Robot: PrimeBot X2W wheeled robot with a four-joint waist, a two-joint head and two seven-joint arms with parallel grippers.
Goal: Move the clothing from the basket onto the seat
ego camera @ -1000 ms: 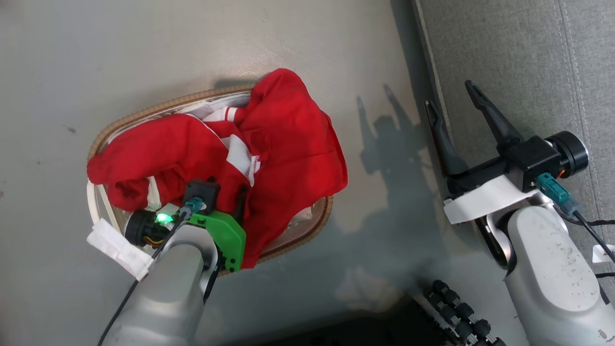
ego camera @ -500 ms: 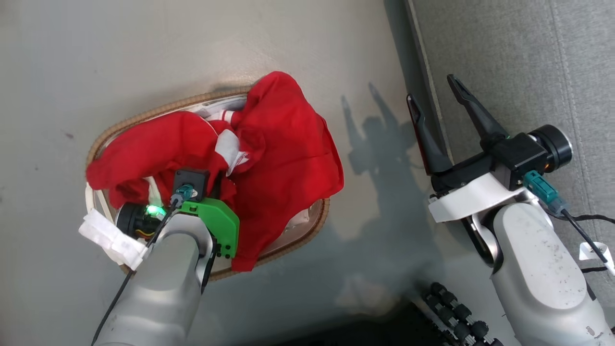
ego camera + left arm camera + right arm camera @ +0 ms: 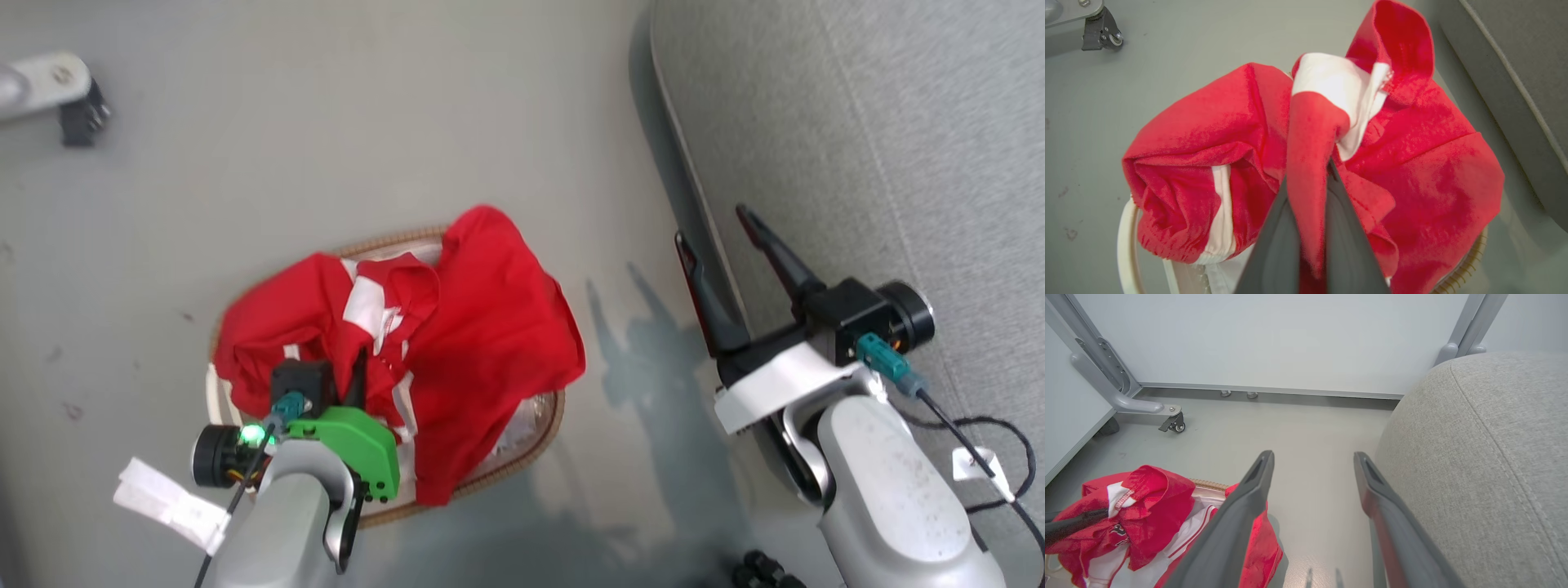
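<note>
**Garment transfer, basket to seat: grip taken, lift pending**

- Seat (image 3: 898,131): large grey upholstered cushion with stitched seams, on the robot's right. No clothing lay on it.
- Floor (image 3: 326,122): pale grey. The basket stood on it, with a strip of bare floor between it and the seat's edge.
- Basket (image 3: 545,426): oval, with a tan woven rim. A white liner (image 3: 1208,277) showed beneath the load.
- Clothing (image 3: 490,343): red garments with white panels, heaped in the basket and spilling over the rim on the seat side.
- Left gripper (image 3: 1309,183): fingers pressed together on a fold of red-and-white fabric near the middle of the heap.
- Right gripper (image 3: 710,227): fingers spread wide with nothing between them, poised by the seat's near edge.
- Caster (image 3: 1175,424): on a metal frame leg, well apart from the work.
- Cable (image 3: 980,433): a black loop beside the right forearm.

Step judged: the grasp was made and the lift out of the basket was due. The next move called for a rise high enough that trailing cloth cleared the rim, then a swing rightward over the cushion.

Hindrances judged: the right gripper stood between basket and seat, on the likely path. The bunched garments might also have come up together or tugged the basket.
</note>
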